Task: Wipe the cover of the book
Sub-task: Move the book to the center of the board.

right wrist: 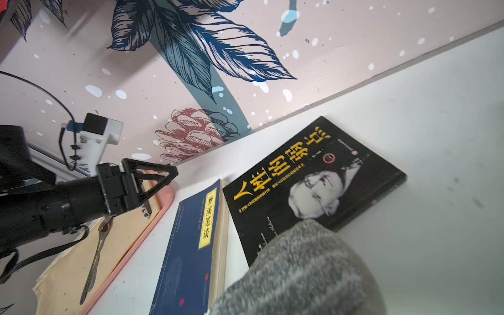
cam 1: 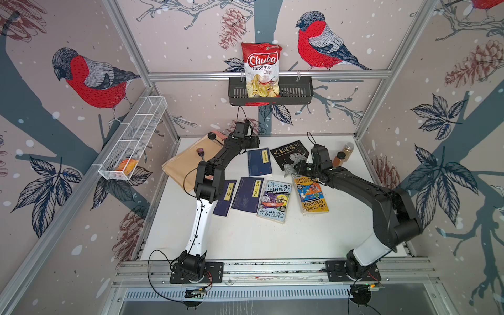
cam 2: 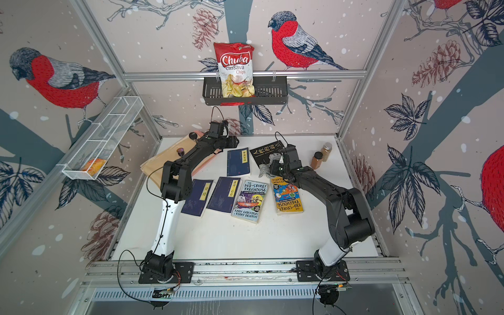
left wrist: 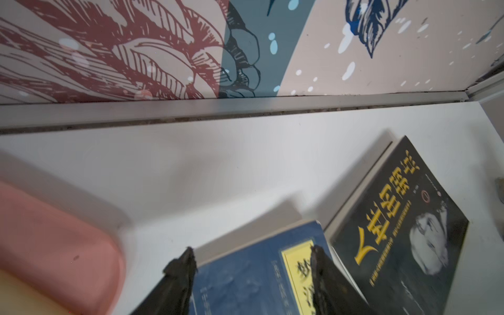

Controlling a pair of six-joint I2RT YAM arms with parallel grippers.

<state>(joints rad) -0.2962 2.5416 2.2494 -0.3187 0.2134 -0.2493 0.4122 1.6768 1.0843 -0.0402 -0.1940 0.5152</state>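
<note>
Bullfinch wallpaper (cam 1: 95, 81) (pinecones too) lines the walls; white tabletop (cam 1: 245, 240) below

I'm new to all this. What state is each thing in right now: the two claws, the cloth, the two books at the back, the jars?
left gripper, open, empty.
right gripper, shut on the cloth.
grey cloth, bunched up in the right gripper.
black book, closed, flat, cover up.
back blue book, closed, flat, cover up.
spice jars, upright, capped.

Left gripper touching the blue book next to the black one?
Apart. In the right wrist view the open left gripper hangs clear; tray rim and white table show between it and the blue book.
</note>
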